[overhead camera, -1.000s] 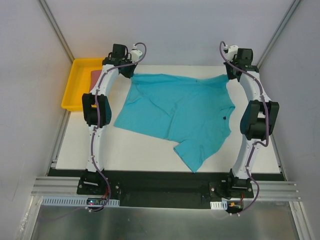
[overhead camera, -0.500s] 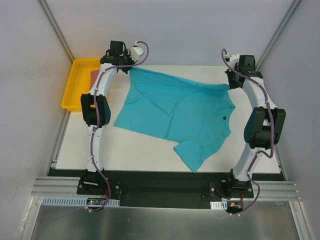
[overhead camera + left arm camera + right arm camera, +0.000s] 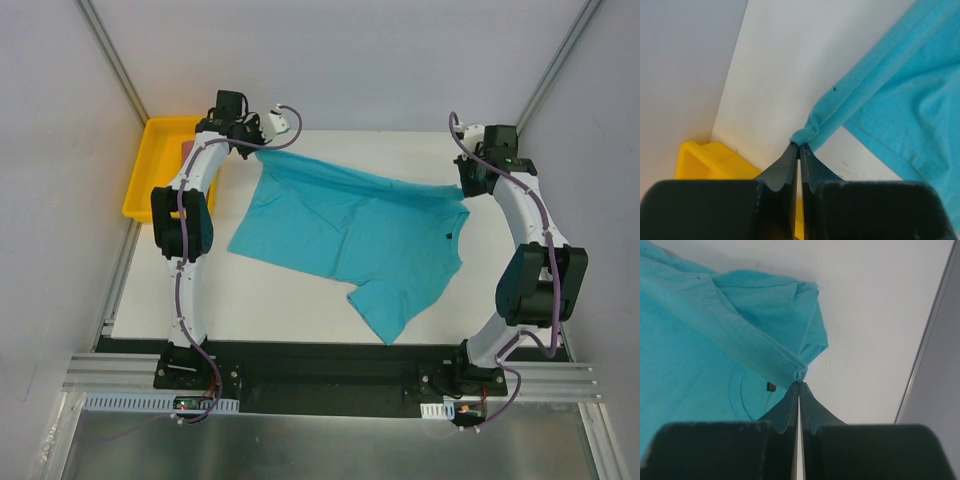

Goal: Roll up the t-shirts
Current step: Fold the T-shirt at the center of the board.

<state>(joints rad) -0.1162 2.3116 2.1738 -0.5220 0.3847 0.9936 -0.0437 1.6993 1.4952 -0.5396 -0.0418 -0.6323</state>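
The teal shirt (image 3: pixel 350 235) (image 3: pixel 900 100) (image 3: pixel 700 340) lies spread across the table (image 3: pixel 290 300). Its long axis runs from one gripper's side to the other, with the hem on the left arm's side and the neck on the right arm's. One sleeve points toward the arm bases. The far edge is raised and stretched taut between the two grippers.

The left gripper (image 3: pixel 262 148) (image 3: pixel 799 146) is pinched tight on a bunched corner of that edge. The right gripper (image 3: pixel 462 188) (image 3: pixel 799 382) is clamped just as tight on the far edge at the neck end.

A small dark tag (image 3: pixel 449 237) (image 3: pixel 771 386) sits inside the neck, just beside the right fingertips; its writing is too small to read.

Outward of the left gripper stands a yellow tray (image 3: pixel 150 160) (image 3: pixel 695 160), with a bit of the pink shirt (image 3: pixel 186 150) showing in it.

The table is white, with pale grey walls (image 3: pixel 360 60) around it.
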